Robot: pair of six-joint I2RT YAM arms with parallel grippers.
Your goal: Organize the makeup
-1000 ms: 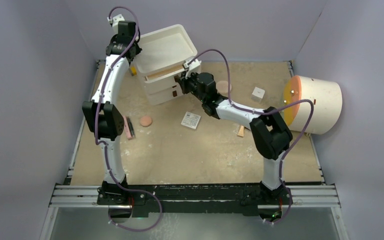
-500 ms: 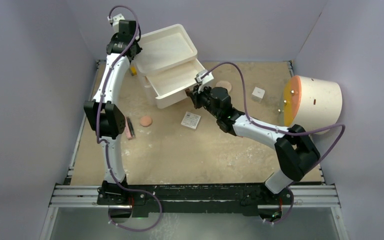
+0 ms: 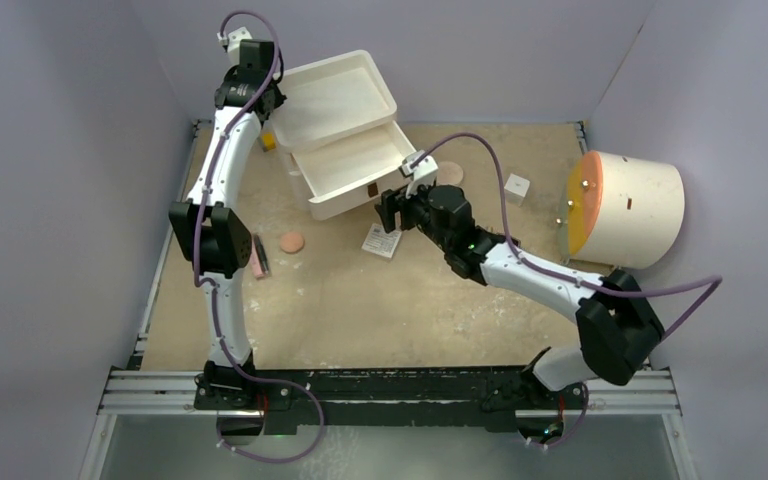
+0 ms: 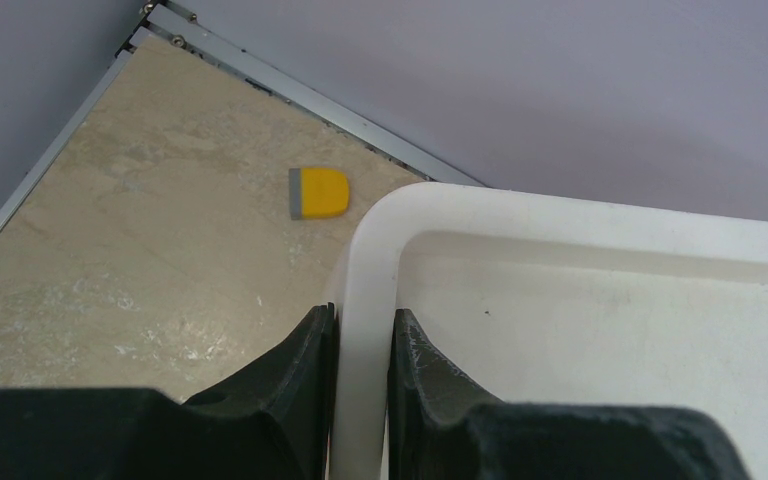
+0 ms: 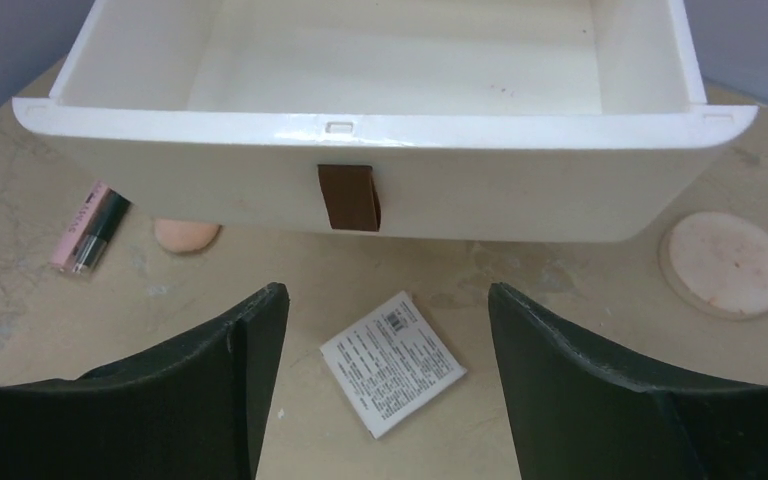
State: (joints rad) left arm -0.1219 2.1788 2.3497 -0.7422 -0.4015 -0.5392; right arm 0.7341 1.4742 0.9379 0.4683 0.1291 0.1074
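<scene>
at the far left of the table (image 3: 360, 310), the left gripper (image 4: 362, 322) is clamped on the rim of the top tray (image 4: 600, 300) of the white drawer unit. one finger sits outside the wall and the other inside, and both touch it. a small yellow block (image 4: 318, 193) lies on the table just beyond that tray corner, apart from it.

below the tray, the drawer (image 5: 210, 180) stands open toward the near side. the right gripper (image 5: 387, 295) hangs just near of the drawer front with its jaws spread wide and nothing between them. the brown pull tab (image 5: 348, 197) is ahead of the fingers and free of them.

we locate the makeup on the table as follows:
- the white square box (image 5: 392, 362) lies flat, printed face up, directly under the right gripper and just near of the drawer.
- one peach disc (image 5: 725, 263) lies right of the drawer front, close to its right corner.
- the second peach disc (image 5: 187, 233) lies left of the tab. from the wrist view it is partly hidden by the drawer front.
- the pink-and-black stick (image 5: 90, 227) lies further left, near the left arm's elbow.

a small white cube (image 3: 517, 185) and a big cream cylinder (image 3: 625, 208) sit at the far right, well apart from the drawer.
</scene>
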